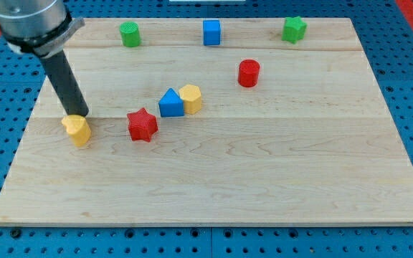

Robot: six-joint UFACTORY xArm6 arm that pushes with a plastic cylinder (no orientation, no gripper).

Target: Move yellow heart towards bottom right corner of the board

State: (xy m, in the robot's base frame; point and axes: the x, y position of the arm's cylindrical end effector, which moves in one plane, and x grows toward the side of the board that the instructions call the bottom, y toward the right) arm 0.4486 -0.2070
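The yellow heart [77, 130] lies near the board's left edge, about halfway down the view. My tip [78, 115] is right behind it, at its upper edge, touching or almost touching it. The dark rod slants up to the view's top left. A red star [142, 125] lies to the right of the heart.
A blue triangular block [170, 103] and a yellow hexagonal block [191, 98] sit side by side near the middle. A red cylinder [249, 73] is right of the centre. A green cylinder [129, 34], a blue cube [211, 32] and a green star [294, 29] line the top edge of the wooden board [278, 179].
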